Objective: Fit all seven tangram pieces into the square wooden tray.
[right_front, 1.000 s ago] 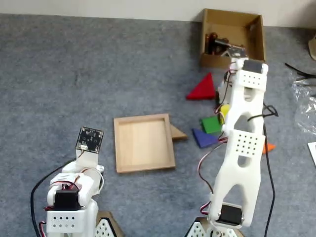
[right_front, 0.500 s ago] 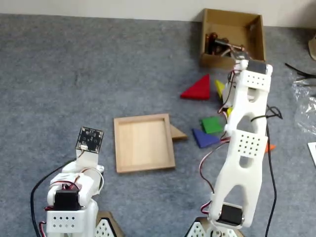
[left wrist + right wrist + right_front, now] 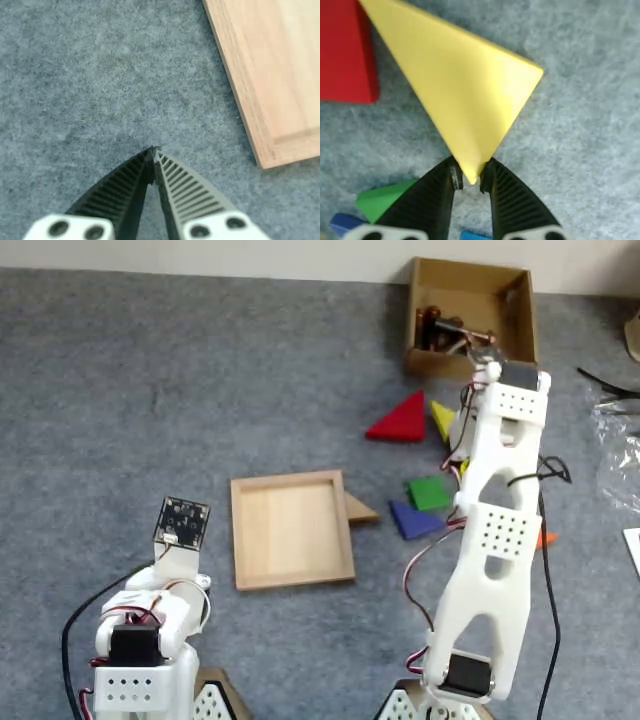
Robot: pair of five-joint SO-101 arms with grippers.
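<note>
— Two wrist views: what do they give that the high one keeps back?
— The jaws. From the right wrist, the right gripper (image 3: 469,175) is narrow, its fingertips nipping one corner of the yellow triangle (image 3: 465,95), which lies flat on the carpet (image 3: 590,100). From above, the right arm (image 3: 490,530) covers that grip, and a sliver of yellow peeps out beside it.
— And the left?
— The left gripper (image 3: 152,152) is closed on nothing. Its tips meet over bare carpet, near a corner of the tray (image 3: 260,75).
— What does the high view add?
— The layout. Grey carpet runs to a pale strip along the far edge, with a cardboard box (image 3: 440,362) at the far right. The tray lies between the arms with its whole wooden floor showing, and a tan triangle (image 3: 358,508) touches its right side.
— The other pieces?
— The red triangle (image 3: 400,421) is just beside the yellow one. The green piece (image 3: 429,492) and blue piece (image 3: 412,519) lie nearer the arm bases. An orange piece (image 3: 543,538) pokes out from under the right arm.
</note>
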